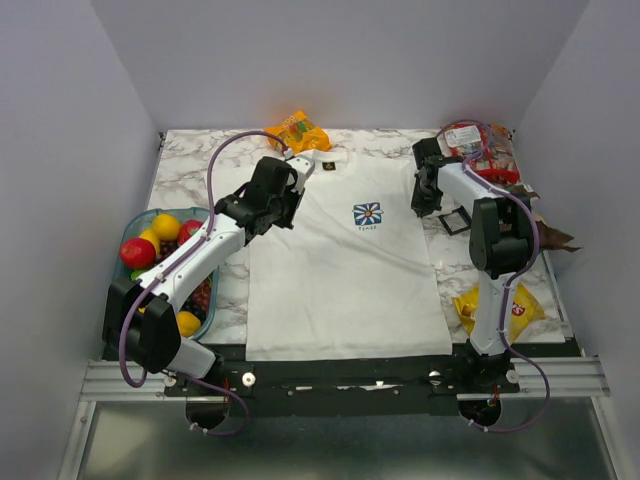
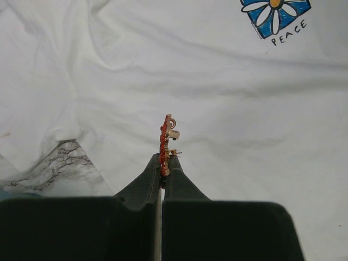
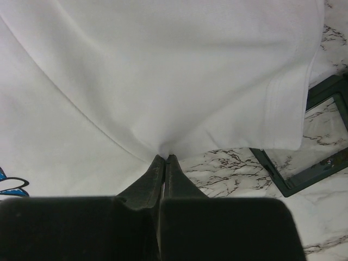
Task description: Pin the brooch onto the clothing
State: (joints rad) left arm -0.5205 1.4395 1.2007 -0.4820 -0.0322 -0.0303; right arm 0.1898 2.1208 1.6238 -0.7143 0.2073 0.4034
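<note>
The clothing (image 1: 340,270), a white T-shirt with a blue-and-white daisy print (image 1: 367,214), lies flat on the marble table. My left gripper (image 2: 163,163) is shut on the brooch (image 2: 165,142), a small orange-red pin with gold fittings that stands edge-on above the fingertips, over the clothing (image 2: 217,109) left of the daisy print (image 2: 274,13). My left gripper (image 1: 290,195) hovers by the left sleeve. My right gripper (image 3: 165,159) is shut on the edge of the clothing (image 3: 163,81) under the right sleeve, pinching a fold of fabric. In the top view it sits at the shirt's right armpit (image 1: 424,205).
A bowl of fruit (image 1: 160,245) stands left of the shirt. An orange snack bag (image 1: 297,131) lies behind the collar. Red-and-white packets (image 1: 480,148) sit at the back right, a small dark frame (image 1: 455,220) beside the right sleeve, a yellow bag (image 1: 495,305) near the right arm.
</note>
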